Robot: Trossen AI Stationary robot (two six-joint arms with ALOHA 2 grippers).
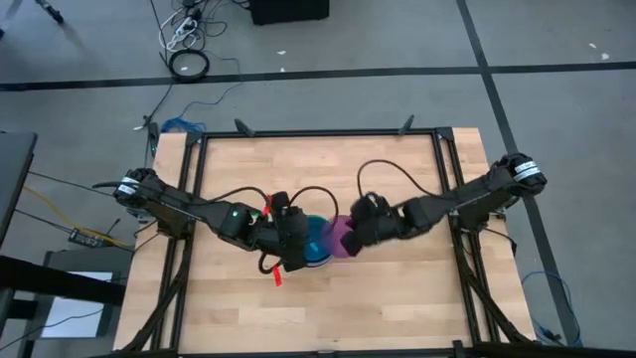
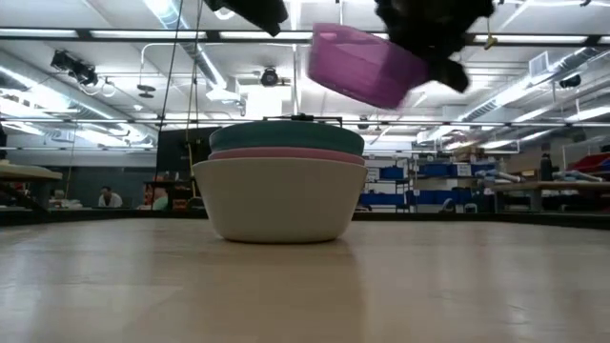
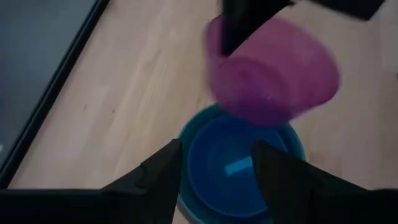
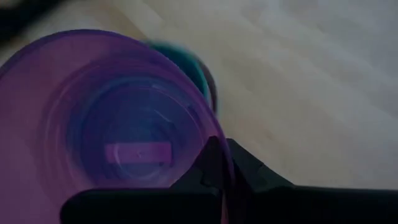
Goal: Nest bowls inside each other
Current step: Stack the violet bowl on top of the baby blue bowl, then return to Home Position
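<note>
A stack of bowls point(image 2: 281, 205) stands on the wooden table near its middle. The grey-white bowl is at the bottom, with a pink one point(image 2: 286, 153) and a teal one point(image 2: 286, 136) in it. A cyan bowl point(image 3: 233, 165) lies innermost. A purple bowl point(image 2: 367, 65) hangs tilted above the stack's right side, with my right gripper point(image 1: 350, 237) shut on it. My left gripper point(image 3: 217, 171) stands open over the stack's left side point(image 1: 316, 244), well above it, touching nothing. My right gripper holds the purple bowl by its rim point(image 4: 214, 134), with the wall between its two fingers, one inside the bowl and one outside. The fingers slant down from the table's right side. The bowl is lifted clear of the stack and tilted, its mouth toward the gripper.
Black frame rails point(image 1: 318, 132) run along the table's far and side edges. Bare wood point(image 1: 397, 298) lies in front of the stack and to its right. People point(image 2: 110, 198) sit in the room far beyond the table.
</note>
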